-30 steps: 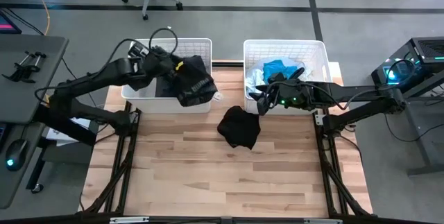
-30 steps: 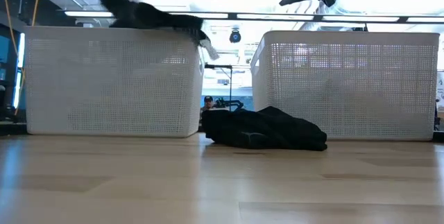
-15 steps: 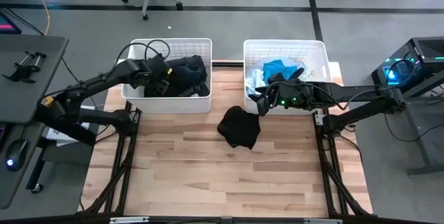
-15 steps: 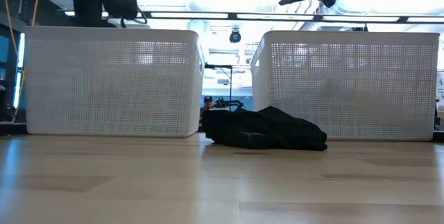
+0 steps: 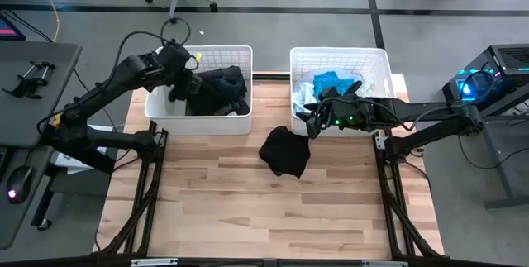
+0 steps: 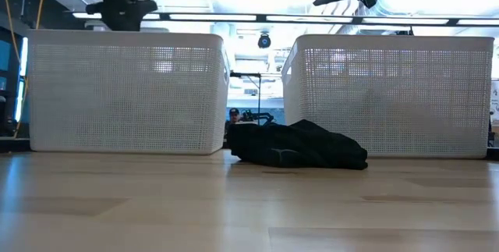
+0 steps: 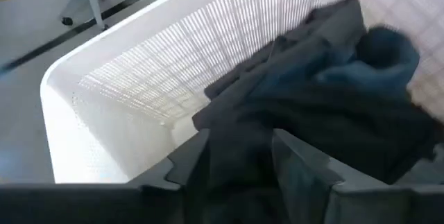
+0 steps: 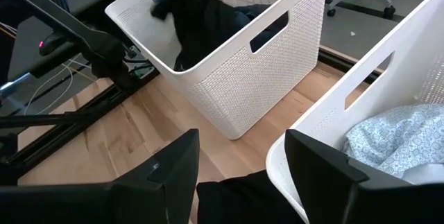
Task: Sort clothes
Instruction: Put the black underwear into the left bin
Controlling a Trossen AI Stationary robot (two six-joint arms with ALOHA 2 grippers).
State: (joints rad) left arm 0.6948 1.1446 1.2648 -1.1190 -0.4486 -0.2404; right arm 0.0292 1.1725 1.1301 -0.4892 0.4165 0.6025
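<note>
I read this as the gap between one drop and the next pick. My left gripper (image 5: 177, 93) hangs over the left basket (image 5: 161, 108) at the table's far-left corner, fingers spread and empty. The dark clothes (image 5: 216, 89) lie heaped in that basket's right half, just beside and below the gripper; the left wrist view shows the heap (image 7: 326, 106) directly ahead of the parted fingers, not touching them.

My right gripper (image 5: 312, 120) hovers at the near wall of the right basket (image 5: 382, 60), toward the far-right corner. Its fingers are apart with nothing between them. The teal piece (image 5: 332, 81) and paler clothes sit in that basket, beyond the gripper.

One black garment (image 5: 285, 151) is left on the bare wood, between the two baskets and a little nearer the table's middle. It lies just below and beside the right gripper, and shows in the low view as a flat dark mound (image 6: 300, 147).

My judgement: that garment is the next job. It belongs with the darks, so an open gripper needs to drop straight onto the mound, pinch a fold, and lift clear of the basket wall.
</note>
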